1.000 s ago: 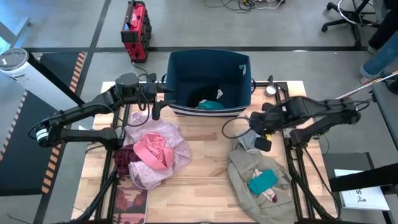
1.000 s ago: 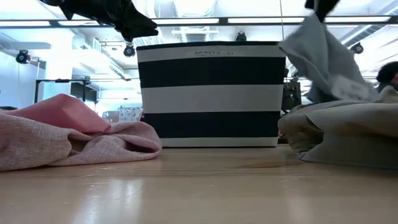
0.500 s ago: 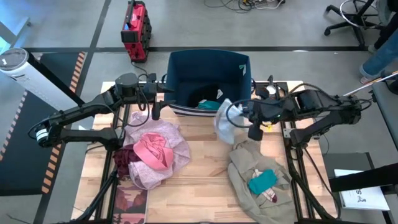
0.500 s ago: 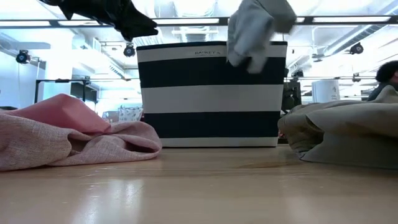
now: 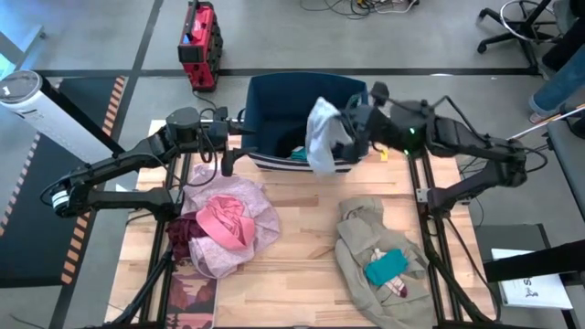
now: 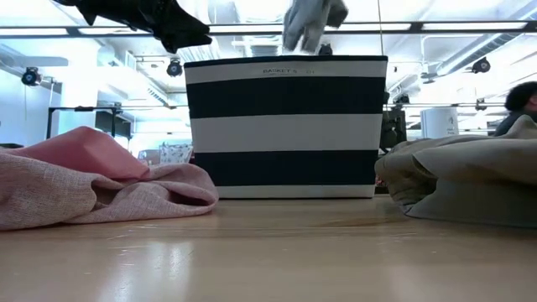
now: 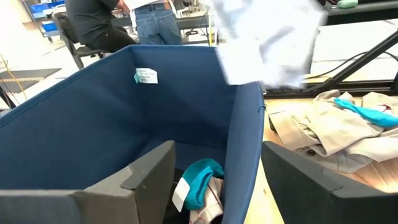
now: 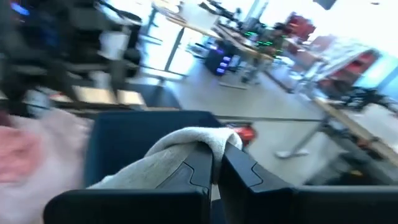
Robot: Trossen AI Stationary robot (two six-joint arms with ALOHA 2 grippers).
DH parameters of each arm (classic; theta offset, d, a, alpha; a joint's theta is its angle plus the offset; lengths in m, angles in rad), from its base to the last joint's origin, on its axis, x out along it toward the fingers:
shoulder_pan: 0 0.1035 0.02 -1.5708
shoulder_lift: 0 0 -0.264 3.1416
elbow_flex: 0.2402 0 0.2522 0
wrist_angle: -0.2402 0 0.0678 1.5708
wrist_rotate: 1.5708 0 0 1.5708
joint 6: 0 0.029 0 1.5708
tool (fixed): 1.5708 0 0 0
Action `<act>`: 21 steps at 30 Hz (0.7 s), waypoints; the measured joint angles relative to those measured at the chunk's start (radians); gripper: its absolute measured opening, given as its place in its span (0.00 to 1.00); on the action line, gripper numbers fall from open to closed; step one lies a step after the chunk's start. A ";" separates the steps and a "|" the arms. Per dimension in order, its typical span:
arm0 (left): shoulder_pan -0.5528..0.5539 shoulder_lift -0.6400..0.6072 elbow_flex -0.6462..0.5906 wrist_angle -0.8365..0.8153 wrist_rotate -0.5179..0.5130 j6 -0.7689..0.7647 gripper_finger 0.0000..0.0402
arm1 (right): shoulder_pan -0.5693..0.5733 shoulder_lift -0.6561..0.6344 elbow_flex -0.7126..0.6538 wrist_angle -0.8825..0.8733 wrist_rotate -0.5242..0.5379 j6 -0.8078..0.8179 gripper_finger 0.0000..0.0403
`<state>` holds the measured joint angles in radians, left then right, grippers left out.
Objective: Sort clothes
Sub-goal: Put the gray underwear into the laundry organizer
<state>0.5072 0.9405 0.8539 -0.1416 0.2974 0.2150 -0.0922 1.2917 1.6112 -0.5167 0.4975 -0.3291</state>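
The right gripper (image 5: 345,131) is pinching the grey garment (image 5: 322,135) between closed fingers (image 8: 233,165), dangling it over the right rim of the navy bin (image 5: 274,100) at the desk's (image 5: 292,265) far edge. The left gripper (image 5: 228,153) is hovering by the bin's left wall, fingers (image 7: 146,177) spread wide and empty. The bin's striped side is showing small lettering too faint to read (image 6: 285,71), and a pale tag (image 7: 145,76) inside is likewise illegible; a teal piece (image 7: 202,180) is lying in the bin, the pink pile (image 5: 228,224) near the left edge, the beige garment (image 5: 366,242) near the right.
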 joint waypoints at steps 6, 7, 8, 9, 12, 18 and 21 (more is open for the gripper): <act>0.000 0.000 0.000 -0.001 0.000 0.000 0.58 | -0.164 0.080 0.000 0.098 -0.101 -0.065 0.00; 0.000 0.000 0.000 -0.001 0.000 0.000 0.58 | -0.188 0.096 0.000 0.109 -0.136 -0.062 0.00; 0.000 0.000 0.000 -0.002 0.000 0.000 0.58 | -0.211 0.111 0.000 0.112 -0.170 -0.056 0.00; 0.000 0.000 0.000 -0.003 0.000 0.000 0.57 | -0.235 0.128 0.000 0.110 -0.199 -0.049 0.00; 0.000 0.000 0.000 -0.006 0.000 0.000 0.56 | -0.294 0.184 0.000 0.096 -0.266 -0.038 0.00; 0.000 -0.001 0.000 -0.036 0.000 0.004 0.53 | -0.376 0.300 0.000 0.052 -0.375 0.004 0.00; 0.000 -0.001 0.000 -0.047 0.000 0.010 0.53 | -0.406 0.363 0.000 0.038 -0.375 0.007 0.00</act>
<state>0.5072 0.9398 0.8539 -0.1886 0.2977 0.2249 -0.4984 1.6547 1.6108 -0.4784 0.1225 -0.3226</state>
